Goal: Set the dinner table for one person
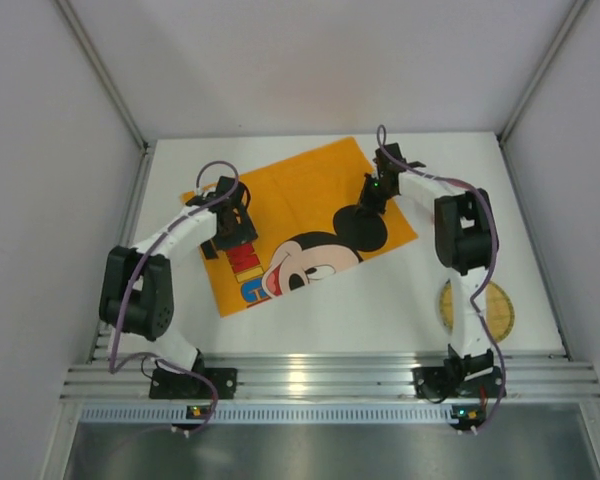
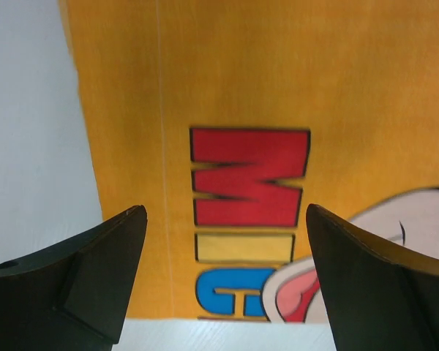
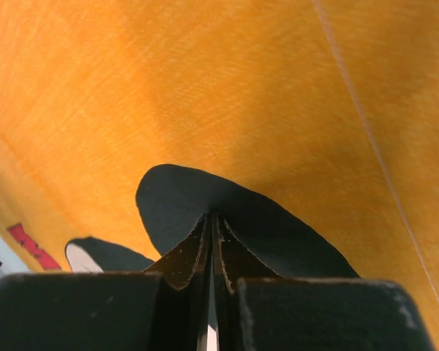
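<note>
The dinner table (image 1: 380,300) is a white top with an orange Mickey Mouse placemat (image 1: 300,215) lying askew on it. My left gripper (image 1: 232,232) hovers open over the mat's left part. In the left wrist view its fingers (image 2: 225,212) frame the red, yellow and blue letters on the placemat (image 2: 227,73), with nothing between them. My right gripper (image 1: 365,215) is shut, its tips (image 3: 211,216) down on Mickey's black ear (image 3: 293,227). The placemat (image 3: 205,88) looks flat there, and I see no fold between the fingers.
A round yellow woven disc (image 1: 490,310) lies at the near right of the table, partly behind the right arm. A ribbed aluminium rail (image 1: 320,378) runs along the near edge. White walls and frame posts enclose the table on three sides.
</note>
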### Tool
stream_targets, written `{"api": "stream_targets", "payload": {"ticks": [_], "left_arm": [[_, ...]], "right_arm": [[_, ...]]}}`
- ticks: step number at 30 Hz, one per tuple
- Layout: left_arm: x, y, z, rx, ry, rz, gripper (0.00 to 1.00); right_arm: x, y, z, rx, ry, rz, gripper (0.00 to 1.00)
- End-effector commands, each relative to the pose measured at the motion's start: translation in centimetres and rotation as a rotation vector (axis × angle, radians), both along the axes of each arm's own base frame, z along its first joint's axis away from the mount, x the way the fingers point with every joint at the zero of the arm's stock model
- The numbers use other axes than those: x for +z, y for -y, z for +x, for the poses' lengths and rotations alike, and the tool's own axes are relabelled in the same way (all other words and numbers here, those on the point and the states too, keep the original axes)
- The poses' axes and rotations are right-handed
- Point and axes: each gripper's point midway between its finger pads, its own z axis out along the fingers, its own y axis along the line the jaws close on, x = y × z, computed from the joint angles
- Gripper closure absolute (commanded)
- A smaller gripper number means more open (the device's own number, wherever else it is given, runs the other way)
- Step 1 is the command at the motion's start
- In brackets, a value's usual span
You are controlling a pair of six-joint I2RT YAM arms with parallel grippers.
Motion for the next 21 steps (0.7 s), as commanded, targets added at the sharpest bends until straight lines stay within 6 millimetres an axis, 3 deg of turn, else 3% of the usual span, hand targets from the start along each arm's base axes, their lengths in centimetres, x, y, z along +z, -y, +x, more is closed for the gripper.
{"api": "stream_targets", "payload": {"ticks": [1, 2, 3, 5, 6, 7, 8, 10, 11, 16, 21], "left_arm": [[0.7, 0.0, 5.2, -0.034, 0.092, -0.039, 0.05], [-0.7, -0.2, 5.6, -0.035, 0.059, -0.032, 0.05], [-0.6, -0.2, 6.4, -0.042, 0.066, -0.031, 0.05], [-2.0, -0.6, 6.9, -0.042, 0.038, -0.026, 0.05], [-2.2, -0.7, 7.2, -0.049, 0.035, -0.023, 0.05], [-2.6, -1.0, 7.5, -0.048, 0.032, -0.021, 0.05], [-3.5, -1.1, 7.5, -0.048, 0.010, -0.018, 0.05], [-4.5, -1.4, 7.5, -0.045, -0.006, -0.022, 0.05], [-5.1, -1.2, 7.3, -0.055, -0.026, -0.035, 0.06], [-6.9, -1.0, 6.4, -0.056, -0.082, -0.059, 0.08], [-6.6, -0.8, 5.8, -0.048, -0.079, -0.075, 0.09]], "right_arm": [[-0.5, 3.2, -0.6, -0.063, -0.027, -0.106, 1.00], [-1.0, 3.6, -1.3, -0.069, -0.044, -0.122, 1.00], [-2.2, 4.3, -3.1, -0.076, -0.094, -0.146, 1.00], [-1.9, 5.3, -4.7, -0.102, -0.106, -0.180, 1.00], [-3.3, 6.2, -7.2, -0.121, -0.170, -0.202, 1.00], [-2.4, 6.8, -8.1, -0.139, -0.160, -0.221, 1.00], [-3.7, 7.8, -11.0, -0.157, -0.225, -0.251, 1.00], [-2.7, 8.7, -12.9, -0.185, -0.216, -0.269, 1.00], [-3.6, 9.4, -15.2, -0.191, -0.259, -0.286, 1.00], [-2.6, 10.3, -17.2, -0.199, -0.258, -0.307, 1.00], [-0.7, 10.0, -15.0, -0.137, -0.196, -0.310, 1.00]]}}
